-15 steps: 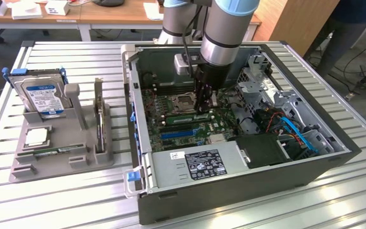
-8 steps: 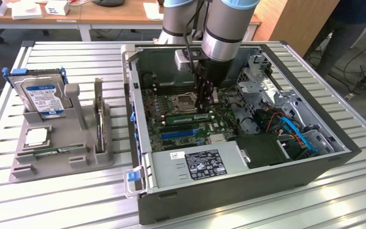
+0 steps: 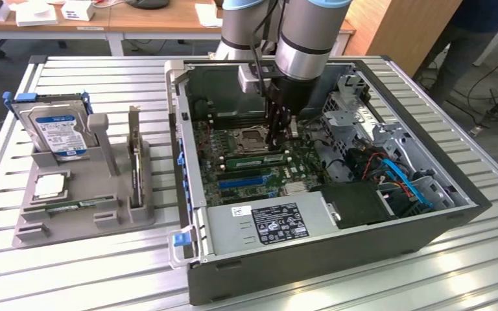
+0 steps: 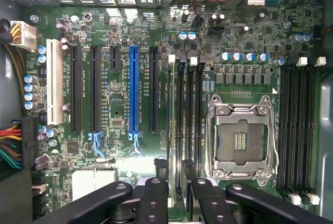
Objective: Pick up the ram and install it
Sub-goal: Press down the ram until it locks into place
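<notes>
gripper (image 4: 177, 185) partly cut off, arm (image 3: 311, 39) cropped

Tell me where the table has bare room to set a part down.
The table is bare between the grey holder and its near edge, and beyond the holder. The computer case is crowded around the gripper.

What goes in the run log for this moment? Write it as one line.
stage: install | pincer: open, above memory slots | ram: standing in a slot, not gripped
</notes>
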